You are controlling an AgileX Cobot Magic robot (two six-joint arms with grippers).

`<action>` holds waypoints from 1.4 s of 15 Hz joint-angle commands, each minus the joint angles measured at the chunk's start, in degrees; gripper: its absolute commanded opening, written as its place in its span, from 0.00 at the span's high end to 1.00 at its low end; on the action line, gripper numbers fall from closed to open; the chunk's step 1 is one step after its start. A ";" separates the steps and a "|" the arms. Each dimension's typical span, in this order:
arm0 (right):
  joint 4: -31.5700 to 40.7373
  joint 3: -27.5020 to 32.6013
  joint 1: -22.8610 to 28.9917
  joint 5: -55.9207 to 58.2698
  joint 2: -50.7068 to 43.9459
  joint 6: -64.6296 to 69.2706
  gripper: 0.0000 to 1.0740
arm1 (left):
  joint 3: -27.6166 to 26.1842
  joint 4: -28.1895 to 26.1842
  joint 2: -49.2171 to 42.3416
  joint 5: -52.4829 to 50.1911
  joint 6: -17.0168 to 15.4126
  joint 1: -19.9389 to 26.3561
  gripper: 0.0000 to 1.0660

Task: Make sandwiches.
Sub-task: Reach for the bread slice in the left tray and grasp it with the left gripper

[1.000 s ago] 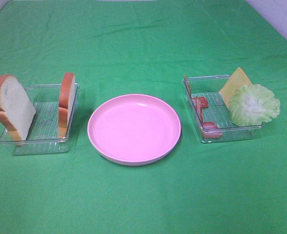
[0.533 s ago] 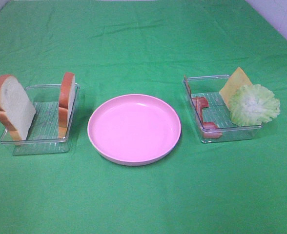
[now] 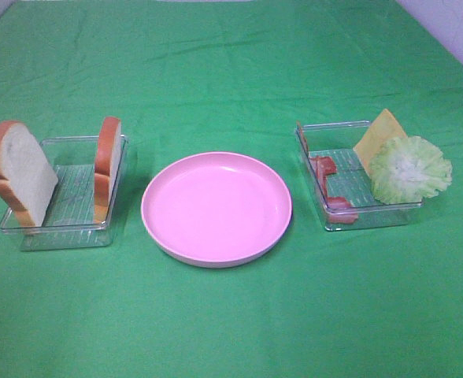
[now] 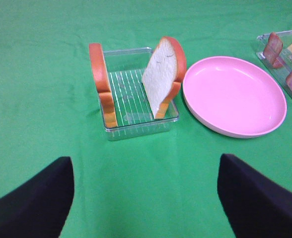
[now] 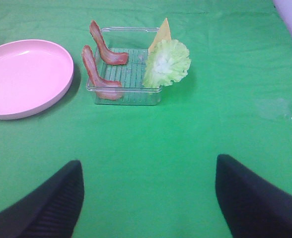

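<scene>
Two bread slices (image 3: pixel 19 173) (image 3: pixel 107 165) stand upright against the ends of a clear tray (image 3: pixel 66 224) on the left. On the right, a second clear tray (image 3: pixel 373 216) holds two bacon strips (image 3: pixel 324 169) (image 3: pixel 340 205), a cheese slice (image 3: pixel 379 135) and a ruffled lettuce leaf (image 3: pixel 409 168). Neither arm shows in the exterior high view. My left gripper (image 4: pixel 146 168) is open, well short of the bread (image 4: pixel 163 74). My right gripper (image 5: pixel 148 168) is open too, short of the lettuce (image 5: pixel 167 63) and bacon (image 5: pixel 96 72). Nothing lies between either pair of fingers.
An empty round pink plate (image 3: pixel 216 206) sits between the two trays on the green cloth (image 3: pixel 231 71). The cloth spreads wide in front of and behind the trays. A pale wall edge (image 3: pixel 452 31) shows at the far right.
</scene>
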 commanded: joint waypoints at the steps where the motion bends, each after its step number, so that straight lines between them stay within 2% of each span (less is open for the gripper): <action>1: 0.23 0.00 -0.29 -0.34 -0.92 -0.52 0.34 | -6.70 -2.86 17.48 2.12 -0.34 -0.11 0.30; 3: 0.23 0.00 -0.29 -0.34 -0.92 -0.52 0.34 | -13.01 -4.35 28.48 5.44 -0.40 -0.11 0.30; 4: 0.23 0.00 -0.29 -0.34 -0.92 -0.52 0.34 | -16.56 -4.47 34.26 7.05 -1.20 -0.11 0.30; 7: 0.23 0.00 -0.29 -0.34 -0.92 -0.52 0.34 | -26.81 -4.30 49.10 9.97 -6.47 -0.11 0.30; 10: 0.23 0.00 -0.29 -0.34 -0.92 -0.52 0.34 | -37.64 -4.76 61.76 11.40 -7.39 -0.34 0.30; 12: 0.23 0.00 -0.29 -0.34 -0.92 -0.52 0.34 | -43.77 -3.15 67.95 13.52 -9.22 -3.67 0.30; 14: 0.23 0.00 -0.29 -0.34 -0.92 -0.52 0.34 | -50.13 3.21 74.31 16.16 -13.69 -9.17 0.30; 15: 0.23 0.00 -0.29 -0.34 -0.92 -0.52 0.34 | -51.68 4.98 75.52 16.79 -14.90 -10.60 0.30; 17: 0.23 0.00 -0.29 -0.34 -0.92 -0.52 0.34 | -56.44 12.09 79.98 20.40 -22.63 -15.41 0.30; 18: 0.23 0.00 -0.29 -0.34 -0.92 -0.52 0.34 | -59.47 14.32 83.31 20.51 -26.01 -19.54 0.30; 21: 0.23 0.00 -0.29 -0.34 -0.92 -0.52 0.34 | -60.22 14.84 87.20 19.60 -26.18 -21.83 0.30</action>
